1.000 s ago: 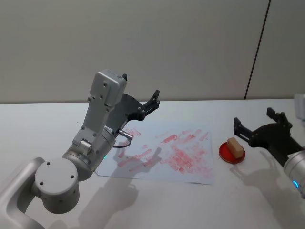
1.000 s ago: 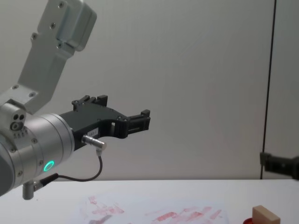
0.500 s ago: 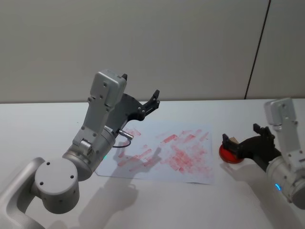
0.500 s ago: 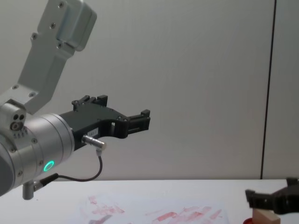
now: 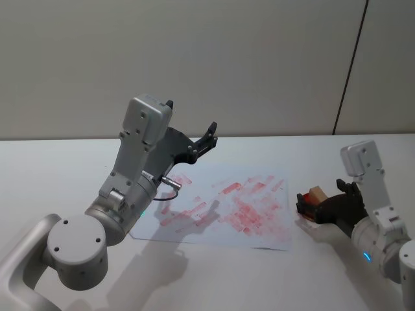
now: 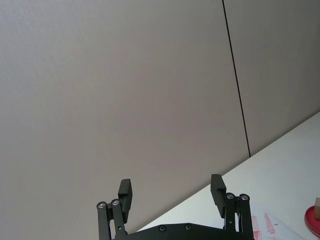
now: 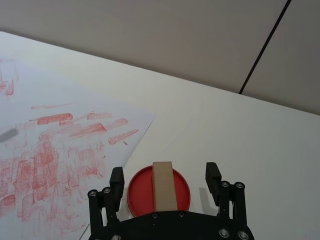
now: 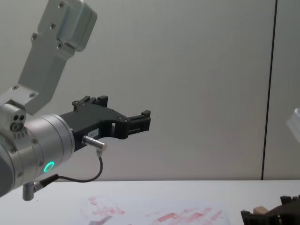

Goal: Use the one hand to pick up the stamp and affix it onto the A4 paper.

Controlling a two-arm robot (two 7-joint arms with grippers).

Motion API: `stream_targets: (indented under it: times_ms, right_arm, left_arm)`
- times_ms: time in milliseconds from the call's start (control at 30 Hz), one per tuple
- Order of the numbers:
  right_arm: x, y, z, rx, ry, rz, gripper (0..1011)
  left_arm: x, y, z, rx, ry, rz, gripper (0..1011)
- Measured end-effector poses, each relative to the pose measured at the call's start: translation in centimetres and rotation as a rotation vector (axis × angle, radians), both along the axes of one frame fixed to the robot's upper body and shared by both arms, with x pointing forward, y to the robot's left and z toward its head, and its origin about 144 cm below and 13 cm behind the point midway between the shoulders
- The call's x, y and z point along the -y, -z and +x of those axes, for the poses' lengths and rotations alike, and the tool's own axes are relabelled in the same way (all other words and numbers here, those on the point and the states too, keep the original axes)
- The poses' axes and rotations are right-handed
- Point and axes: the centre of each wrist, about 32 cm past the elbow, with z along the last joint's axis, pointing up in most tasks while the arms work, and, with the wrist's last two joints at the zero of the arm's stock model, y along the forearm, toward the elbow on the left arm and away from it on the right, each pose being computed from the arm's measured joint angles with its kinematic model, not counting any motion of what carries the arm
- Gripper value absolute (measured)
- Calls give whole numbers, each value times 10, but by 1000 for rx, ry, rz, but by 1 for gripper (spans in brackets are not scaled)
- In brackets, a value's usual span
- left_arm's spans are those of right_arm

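table holds tan-on-red stamp, seemingly within right tool.

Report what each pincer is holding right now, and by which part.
Nothing is held. The right pincer straddles the stamp, jaws open and clear of its wooden handle; the left pincer is raised, open and empty.

The black two-fingered left tool faces a plain grey panelled wall, its fingers spread wide apart. Past the fingers lies the white worktop. On it are a corner of the white, red-smeared A4 paper and, partly cut off, the small tan wooden stamp on its round red base.
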Motion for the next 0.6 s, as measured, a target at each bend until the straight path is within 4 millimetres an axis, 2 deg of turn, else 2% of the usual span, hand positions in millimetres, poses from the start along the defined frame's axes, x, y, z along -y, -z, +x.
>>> stream_targets:
  times_ms: [200,300,600]
  right_arm:
    - [-1,3,3,-13,-2,-13,1001]
    - [-2,5,4,-18,-3,-19,960]
    - [-3,7,6,-28,-5,-29,729]
  left_arm:
    - [0,0,0,0,0,0,1001]
    - [0,0,0,0,0,0,1001]
    - [0,0,0,0,0,0,1001]
